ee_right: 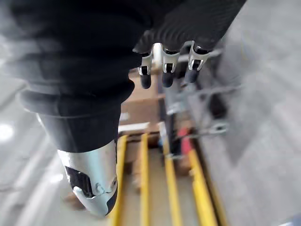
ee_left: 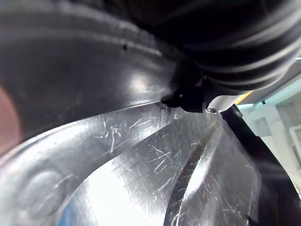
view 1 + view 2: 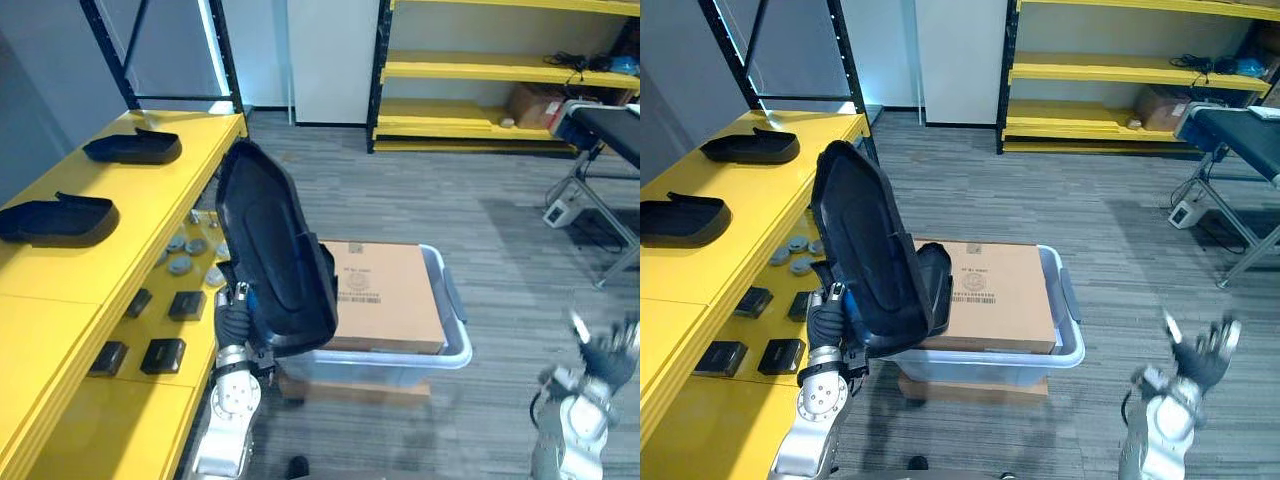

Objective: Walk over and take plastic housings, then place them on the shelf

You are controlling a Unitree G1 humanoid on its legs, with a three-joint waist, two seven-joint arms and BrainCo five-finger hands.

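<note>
A large black plastic housing point(image 3: 272, 250) stands upright and a little tilted above the near corner of a clear bin, beside the yellow shelf point(image 3: 60, 290). My left hand point(image 3: 235, 318) grips it at its lower edge. In the left wrist view its glossy scratched surface point(image 2: 141, 165) lies right against the hand. Two more black housings point(image 3: 135, 148) point(image 3: 58, 218) lie on the shelf's top level. My right hand point(image 3: 608, 352) hangs low at the right over the floor, fingers point(image 1: 164, 70) spread and holding nothing.
A clear plastic bin point(image 3: 455, 350) with a closed cardboard box point(image 3: 390, 295) on it stands on the floor just right of the held housing. Small black boxes point(image 3: 163, 355) and grey discs point(image 3: 185, 255) sit on the shelf's lower level. More yellow racking point(image 3: 480, 68) and a folding stand point(image 3: 600, 150) stand farther back.
</note>
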